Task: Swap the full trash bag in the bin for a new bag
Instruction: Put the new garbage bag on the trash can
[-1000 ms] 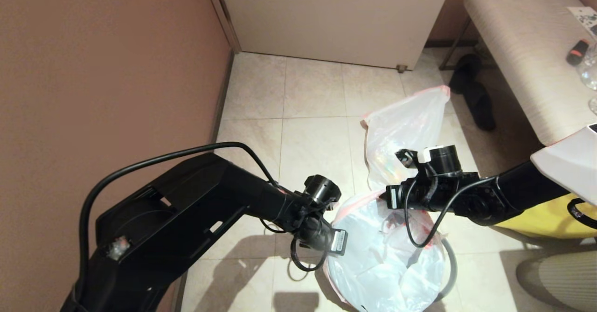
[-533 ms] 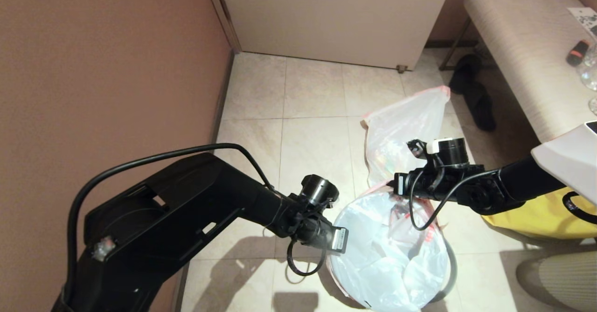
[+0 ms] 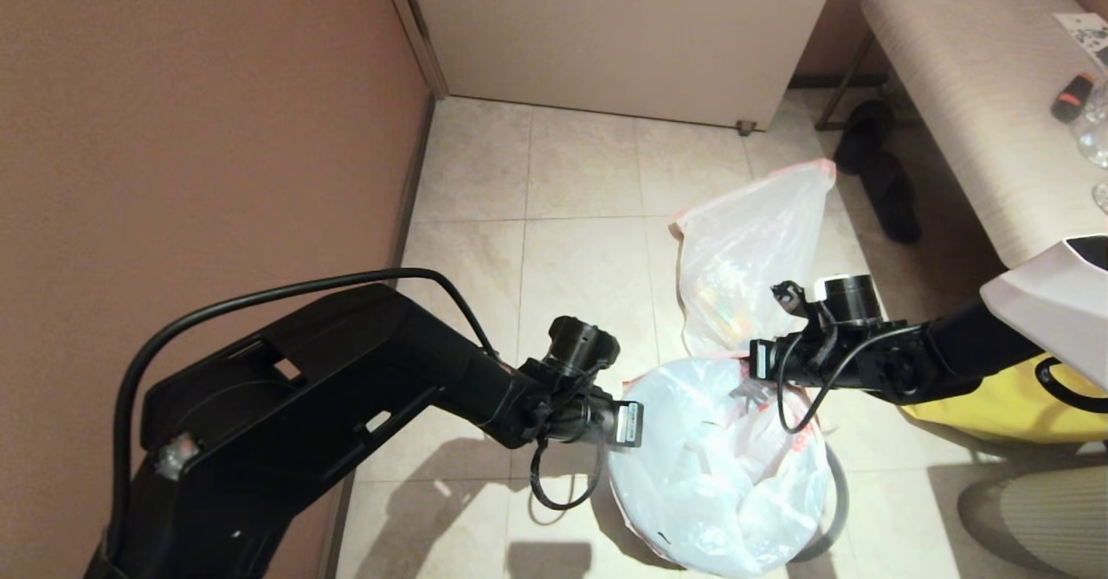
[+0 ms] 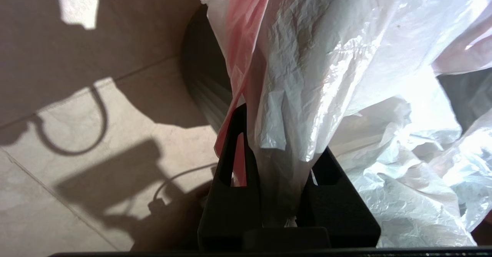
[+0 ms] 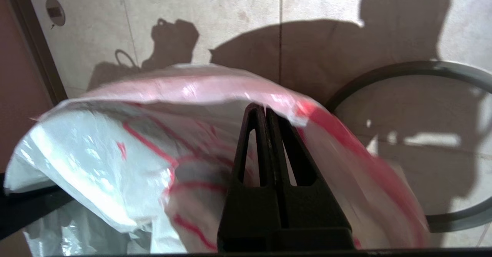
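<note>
The right hand has sunk toward the bin since a second ago, spreading the new bag over its mouth. Left hand pinches the near-left edge; right hand is clamped on the far-right edge. Full trash bag sits beyond on the floor. Risk — thin film tears or slips, and the loose hoop still lies aside.

Over the last second the right hand has drifted right and lower, pulling its edge of the new bag along. The bag's mouth now spreads wider and rounder, and the left hand has turned slightly.
</note>
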Controlling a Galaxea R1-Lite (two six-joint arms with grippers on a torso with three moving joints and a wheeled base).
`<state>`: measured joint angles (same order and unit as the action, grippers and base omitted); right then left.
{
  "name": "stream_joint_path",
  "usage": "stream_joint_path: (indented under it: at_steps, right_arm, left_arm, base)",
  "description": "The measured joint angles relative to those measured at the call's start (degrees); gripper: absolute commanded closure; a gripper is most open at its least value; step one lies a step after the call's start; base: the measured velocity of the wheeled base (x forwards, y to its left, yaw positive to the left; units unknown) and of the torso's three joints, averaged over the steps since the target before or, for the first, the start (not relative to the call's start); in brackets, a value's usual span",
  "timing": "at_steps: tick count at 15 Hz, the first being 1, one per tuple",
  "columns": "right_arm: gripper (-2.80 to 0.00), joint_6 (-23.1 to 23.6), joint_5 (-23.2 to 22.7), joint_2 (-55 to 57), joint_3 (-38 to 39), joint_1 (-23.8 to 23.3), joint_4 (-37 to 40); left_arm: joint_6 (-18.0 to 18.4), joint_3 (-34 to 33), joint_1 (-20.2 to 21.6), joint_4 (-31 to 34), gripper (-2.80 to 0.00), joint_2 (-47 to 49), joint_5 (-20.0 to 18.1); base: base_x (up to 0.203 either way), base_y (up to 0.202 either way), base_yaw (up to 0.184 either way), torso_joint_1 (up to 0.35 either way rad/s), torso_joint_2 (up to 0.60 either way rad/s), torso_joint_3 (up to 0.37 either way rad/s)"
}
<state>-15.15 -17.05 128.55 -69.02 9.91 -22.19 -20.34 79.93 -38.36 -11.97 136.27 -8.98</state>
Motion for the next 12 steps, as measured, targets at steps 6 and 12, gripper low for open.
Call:
stream_joint_path:
  at_steps: [6,12]
  right_arm:
    - [0.0,-6.1,-4.4,-6.7,0.5,-1.2,2.9]
    - [0.0,-10.0,-6.4,-22.2,4.8,-3.8,9.3]
  left_arm:
    - [-0.4,0.0,0.5,-2.2,0.0,0.3,2.3]
    - [-2.2,0.4,3.7,-10.5,0.0,0.7,7.9]
  base:
    - [0.0,0.0,0.0,0.0,0.0,0.0]
    - [0.0,0.0,0.0,0.0,0.0,0.0]
